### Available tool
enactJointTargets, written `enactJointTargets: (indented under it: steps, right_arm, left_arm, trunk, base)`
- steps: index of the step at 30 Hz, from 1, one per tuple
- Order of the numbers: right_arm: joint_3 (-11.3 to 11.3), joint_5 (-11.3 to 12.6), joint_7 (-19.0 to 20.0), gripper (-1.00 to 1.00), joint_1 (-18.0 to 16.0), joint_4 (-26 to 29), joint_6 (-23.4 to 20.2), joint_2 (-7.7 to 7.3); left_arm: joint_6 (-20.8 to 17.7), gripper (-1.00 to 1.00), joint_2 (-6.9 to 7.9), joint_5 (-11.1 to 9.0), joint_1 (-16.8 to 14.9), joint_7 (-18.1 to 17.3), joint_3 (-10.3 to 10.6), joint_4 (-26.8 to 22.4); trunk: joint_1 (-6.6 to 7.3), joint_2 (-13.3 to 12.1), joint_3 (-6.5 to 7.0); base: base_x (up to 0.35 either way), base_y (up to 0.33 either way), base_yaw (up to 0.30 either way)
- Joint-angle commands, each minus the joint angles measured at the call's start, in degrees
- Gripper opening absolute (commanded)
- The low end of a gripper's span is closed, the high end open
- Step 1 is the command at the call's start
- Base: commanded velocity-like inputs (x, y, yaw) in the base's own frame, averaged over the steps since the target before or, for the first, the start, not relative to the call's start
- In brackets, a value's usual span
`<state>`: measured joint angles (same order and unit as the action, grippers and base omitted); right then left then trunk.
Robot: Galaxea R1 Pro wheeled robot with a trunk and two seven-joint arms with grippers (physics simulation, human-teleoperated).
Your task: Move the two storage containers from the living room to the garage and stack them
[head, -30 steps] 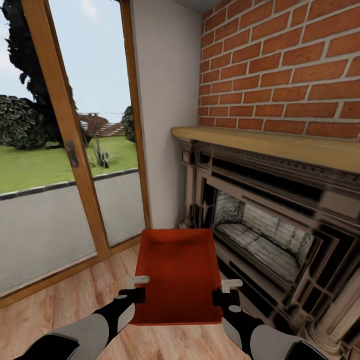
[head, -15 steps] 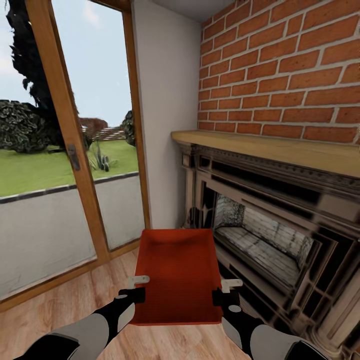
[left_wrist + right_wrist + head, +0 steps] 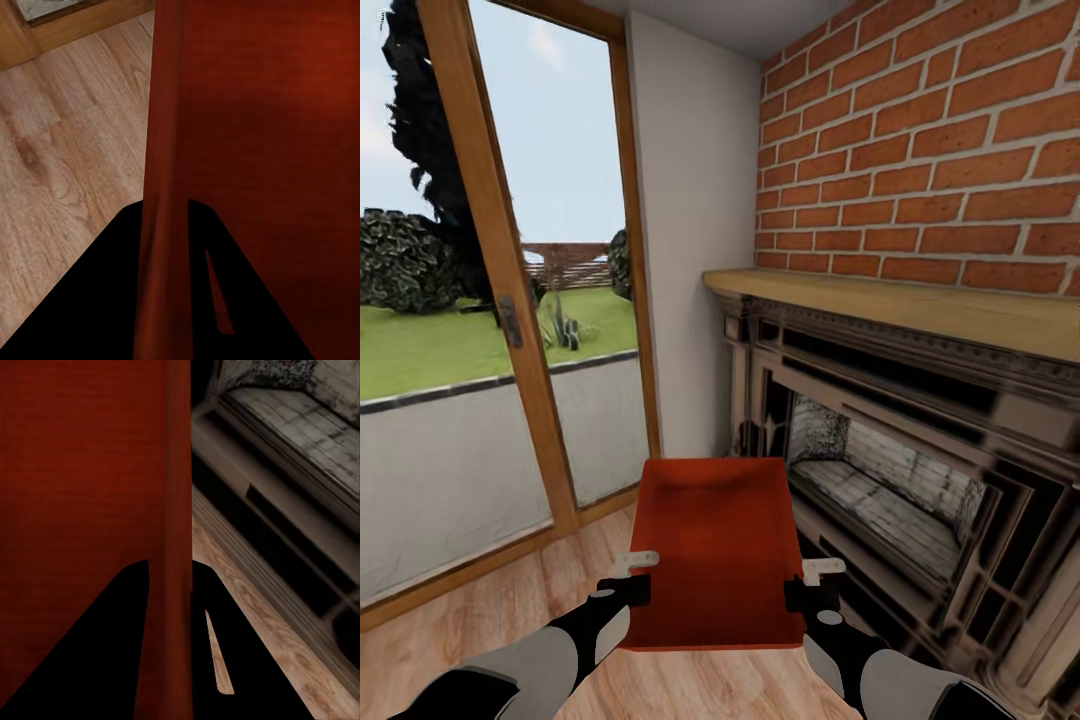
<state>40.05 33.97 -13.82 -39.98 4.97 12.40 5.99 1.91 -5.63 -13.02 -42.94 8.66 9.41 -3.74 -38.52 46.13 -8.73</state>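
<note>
Head view bright, even daylight from glass door [image 3: 510, 330] at my left. No hard shadows on plank floor [image 3: 480, 610]. Render soft, slightly smeared – fireplace [image 3: 900, 470] carving blurry, straight lines bend near edges. My wrist views dimmer: my fingers [image 3: 90, 315] pure black silhouettes, container wall [image 3: 255, 135] dark red with faint shading – no glare.

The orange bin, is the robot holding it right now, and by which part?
Yes. The storage container is held by both side walls: the left end effector clamps its left wall, the right end effector its right wall, near the rim closest to the robot.
</note>
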Motion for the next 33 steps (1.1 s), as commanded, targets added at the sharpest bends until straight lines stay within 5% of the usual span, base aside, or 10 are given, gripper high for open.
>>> enactJointTargets:
  steps: [1, 33]
  right_arm:
    - [1.5, 1.3, 0.2, -1.0, 0.0, -0.1, 0.1, -0.02]
    - [1.5, 1.3, 0.2, -1.0, 0.0, -0.1, 0.1, 0.01]
  left_arm:
    - [0.8, -1.0, 0.0, 0.1, -0.1, 4.0, -2.2, -0.1]
    - [0.8, -1.0, 0.0, 0.0, -0.1, 4.7, -2.2, -0.1]
  trunk:
    - [-0.01, 0.1, 0.0]
    - [-0.01, 0.1, 2.82]
  base:
    - [0.0, 0.0, 0.0]
    - [0.0, 0.0, 0.0]
